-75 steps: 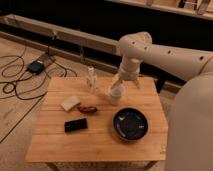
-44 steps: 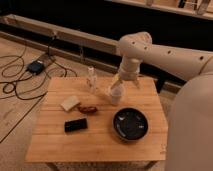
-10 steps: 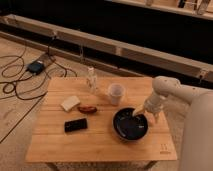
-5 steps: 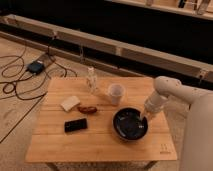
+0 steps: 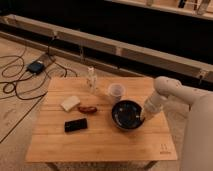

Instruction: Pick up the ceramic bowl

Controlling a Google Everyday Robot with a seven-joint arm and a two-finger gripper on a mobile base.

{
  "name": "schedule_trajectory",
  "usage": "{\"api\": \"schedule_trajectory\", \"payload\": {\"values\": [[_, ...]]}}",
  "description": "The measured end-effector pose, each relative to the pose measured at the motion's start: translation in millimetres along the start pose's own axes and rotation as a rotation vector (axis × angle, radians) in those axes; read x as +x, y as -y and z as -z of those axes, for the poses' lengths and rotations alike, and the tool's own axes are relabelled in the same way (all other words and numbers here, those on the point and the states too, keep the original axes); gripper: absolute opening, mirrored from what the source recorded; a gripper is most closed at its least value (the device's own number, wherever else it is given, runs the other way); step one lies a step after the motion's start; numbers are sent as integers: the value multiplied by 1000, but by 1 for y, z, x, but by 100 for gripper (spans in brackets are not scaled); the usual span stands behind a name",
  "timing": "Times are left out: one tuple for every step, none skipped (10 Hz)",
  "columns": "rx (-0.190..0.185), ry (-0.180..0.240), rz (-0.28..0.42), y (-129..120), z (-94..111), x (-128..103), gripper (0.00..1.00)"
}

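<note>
The ceramic bowl (image 5: 126, 114) is wide, round and glossy black. It sits on the right half of the wooden table (image 5: 100, 140). My gripper (image 5: 143, 116) is at the bowl's right rim, at the end of my white arm (image 5: 167, 92) that reaches in from the right. The fingertips are hidden against the dark rim.
A small white cup (image 5: 115, 92) stands just behind the bowl. A clear bottle (image 5: 91, 80) stands at the back. A pale sponge (image 5: 70, 103), a brown snack (image 5: 87, 108) and a black phone (image 5: 75, 125) lie on the left half. Cables (image 5: 20, 75) run over the floor at the left.
My arm has swung from above the white cup at the back to the right side of the table. It has come down to the bowl's right rim. The bowl has moved a little toward the back.
</note>
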Motion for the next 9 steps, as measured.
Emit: {"api": "schedule_trajectory", "payload": {"values": [[-11, 0, 6, -3, 1, 0, 0], [-21, 1, 15, -7, 3, -1, 0], [-36, 5, 30, -12, 8, -2, 0], [-49, 10, 40, -15, 13, -1, 0], [-61, 15, 49, -16, 17, 0, 0], [-77, 24, 59, -19, 25, 1, 0], [-97, 37, 66, -20, 36, 3, 0], [-106, 41, 67, -21, 39, 4, 0], [-126, 48, 69, -21, 48, 8, 0]]}}
